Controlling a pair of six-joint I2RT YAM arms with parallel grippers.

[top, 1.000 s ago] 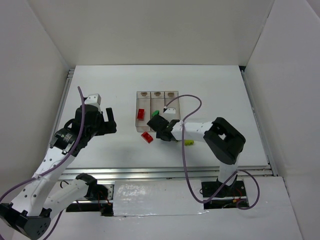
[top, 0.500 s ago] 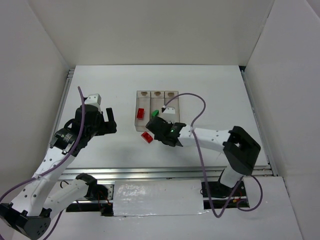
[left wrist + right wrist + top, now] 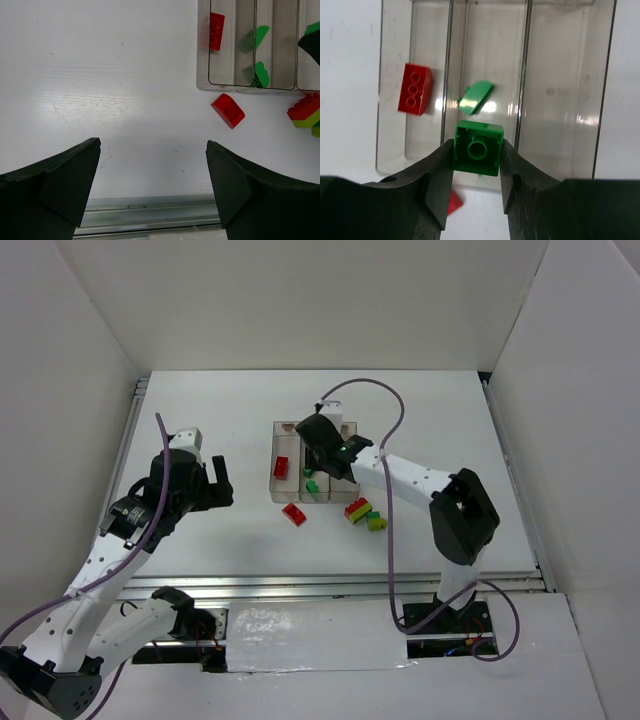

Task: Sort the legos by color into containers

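1. The right arm reached from its base forward and to the left. Its forearm passed the front right corner of the containers (image 3: 277, 455) and its wrist was bent down over them.
2. The right tool (image 3: 477, 151) was clamped snugly on a square green brick (image 3: 477, 144). The brick's hollow underside faced the wrist camera, and it was held over the near end of the middle container.
3. A green sloped piece (image 3: 476, 97) lay in that middle container, and a red brick (image 3: 415, 96) lay in the left one.
4. On the table (image 3: 220, 420), a loose red piece (image 3: 294, 514) lay just in front of the containers. A red, yellow-green and green cluster (image 3: 360, 512) sat near their front right corner.
5. The left arm stood raised well to the left of the containers. The left tool (image 3: 152, 146) was spread wide and held nothing.
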